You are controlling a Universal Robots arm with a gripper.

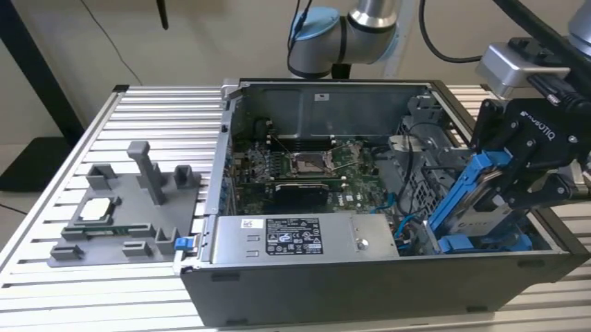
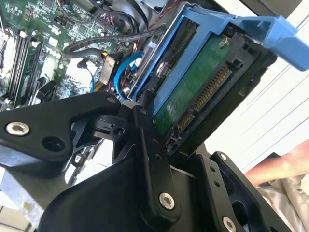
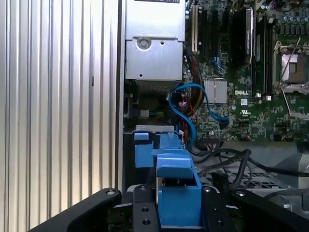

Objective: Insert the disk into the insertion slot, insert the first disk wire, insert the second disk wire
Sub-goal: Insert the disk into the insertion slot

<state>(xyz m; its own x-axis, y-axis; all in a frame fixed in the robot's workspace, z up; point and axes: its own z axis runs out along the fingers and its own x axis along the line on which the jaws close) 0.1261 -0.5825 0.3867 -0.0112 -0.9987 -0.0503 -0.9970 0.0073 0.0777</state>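
1. Hand [image 1: 499, 190] is clamped on the disk [image 1: 469, 200]. I see its black fingers [image 2: 147, 140] pressing the blue carrier from both sides.
2. I see the disk held tilted, nearly on edge. Its green circuit side and connector row face the second wrist view.
3. Its lower end is down at the insertion slot [image 1: 461, 243], by the blue tabs of the drive cage. That is at the exterior view's right of the computer case [image 1: 369, 290]. I cannot tell how far in it sits.
4. Just beside the cage a blue cable [image 3: 186, 108] curls, between it and the power-supply box [image 1: 305, 236].
5. Deeper in the case lies the motherboard [image 1: 305, 166], apart from the disk.
6. Under the case is the slatted table [image 1: 148, 111], with a grey fixture tray [image 1: 129, 207] on the exterior view's left.
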